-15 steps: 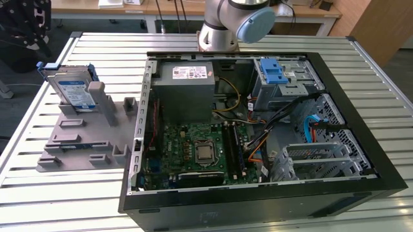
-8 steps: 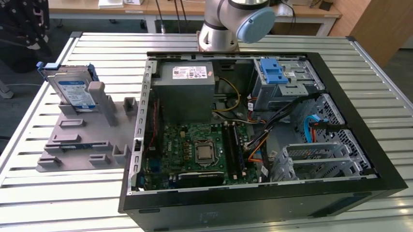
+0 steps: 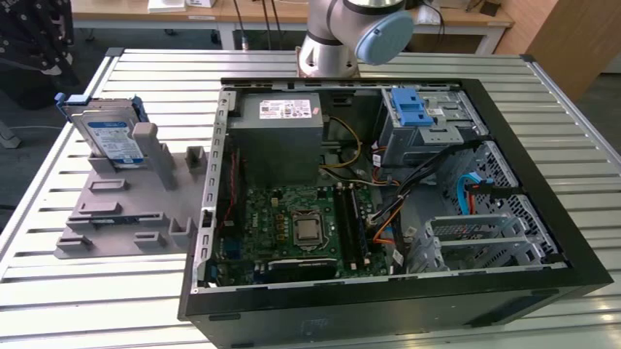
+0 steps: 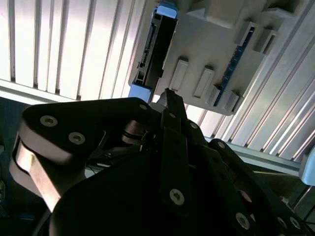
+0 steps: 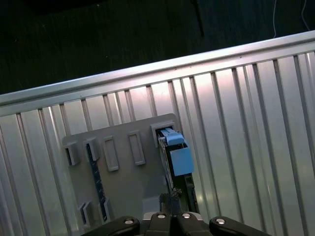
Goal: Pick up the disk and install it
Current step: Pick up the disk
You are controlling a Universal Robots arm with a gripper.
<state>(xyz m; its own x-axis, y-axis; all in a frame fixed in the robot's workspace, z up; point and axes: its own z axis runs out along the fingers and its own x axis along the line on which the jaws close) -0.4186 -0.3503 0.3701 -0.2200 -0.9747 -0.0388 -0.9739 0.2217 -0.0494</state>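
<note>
The disk (image 3: 107, 134), silver with a white-and-blue label and a blue frame, stands upright on edge in a grey slotted holder (image 3: 126, 211) at the exterior view's left. In both wrist views it appears edge-on: the disk (image 4: 155, 46) sits in the holder (image 4: 206, 44), and its blue frame end (image 5: 177, 155) rises from the holder (image 5: 123, 187). My gripper (image 4: 167, 96) hangs above the disk, apart from it, with its black body in the foreground. In the first wrist view the gripper (image 5: 173, 196) lines up with the disk's edge.
An open black computer case (image 3: 388, 182) lies on the slatted metal table (image 3: 87, 291), showing the motherboard, power supply and a drive bay with a blue latch (image 3: 417, 109). The arm's base (image 3: 330, 43) stands behind the case. A circuit strip (image 5: 96, 172) sits in another holder slot.
</note>
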